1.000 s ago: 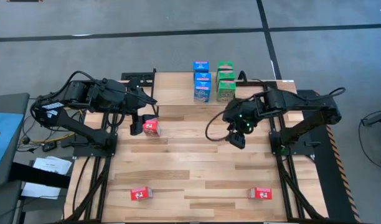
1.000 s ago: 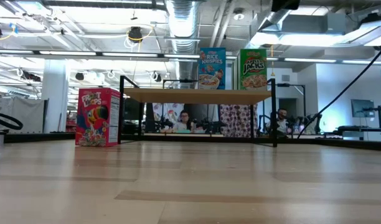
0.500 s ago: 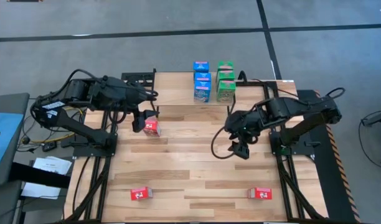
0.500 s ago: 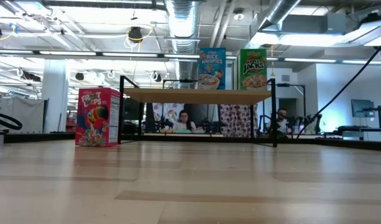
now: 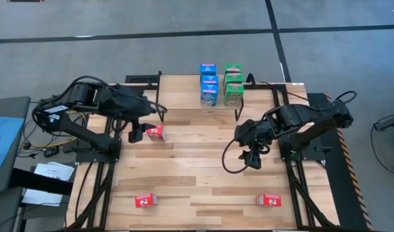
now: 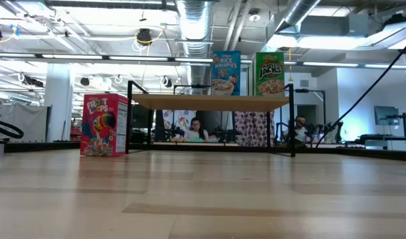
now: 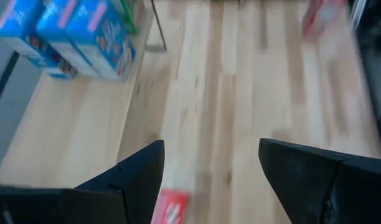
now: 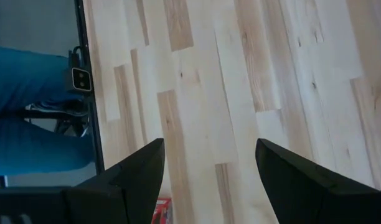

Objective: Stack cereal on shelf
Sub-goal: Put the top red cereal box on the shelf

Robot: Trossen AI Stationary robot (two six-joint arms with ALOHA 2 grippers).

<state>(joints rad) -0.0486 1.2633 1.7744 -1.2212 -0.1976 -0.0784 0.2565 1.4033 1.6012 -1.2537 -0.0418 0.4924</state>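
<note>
A red box (image 5: 156,133) stood near the table's left edge, just beside the open, empty left gripper (image 5: 135,134). The box was best straddled squarely before closing. The right gripper (image 5: 253,158), likewise open and empty, hung mid-table.

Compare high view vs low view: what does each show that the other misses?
High only: both arms, open left gripper by the upright red box, open right gripper over bare tabletop, and two red boxes lying at the near edge. Low only: the box fronts and the people in the room beyond. Both: the shelf with blue and green boxes on top.
</note>
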